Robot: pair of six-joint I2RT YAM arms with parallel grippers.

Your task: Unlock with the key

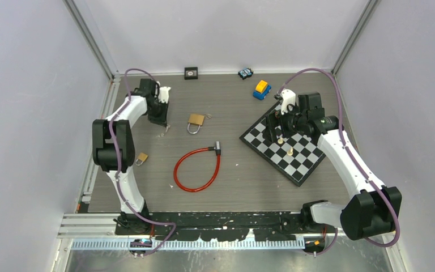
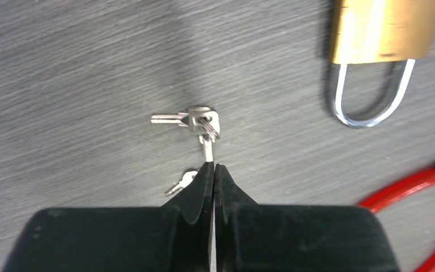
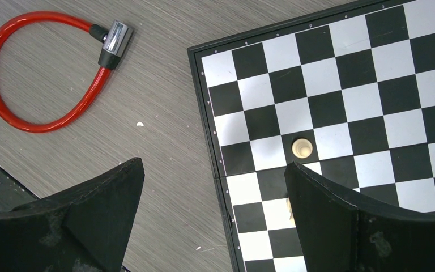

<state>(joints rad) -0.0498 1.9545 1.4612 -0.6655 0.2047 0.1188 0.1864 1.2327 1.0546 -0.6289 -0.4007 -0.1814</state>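
Grasp step: my left end effector point(image 2: 213, 166) pinches the key point(image 2: 205, 148) near the padlock point(image 2: 382, 28). Next, lift it and align it carefully.

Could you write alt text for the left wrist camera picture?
The left gripper is pinched shut on the tip of a key from a small bunch on a grey table. A brass padlock lies upper right, a red cable lock lower right.

Gold padlock point(image 2: 382, 28); silver keys point(image 2: 204, 122); red cable lock point(image 3: 115, 37); black-white checkered chessboard point(image 3: 345, 85).
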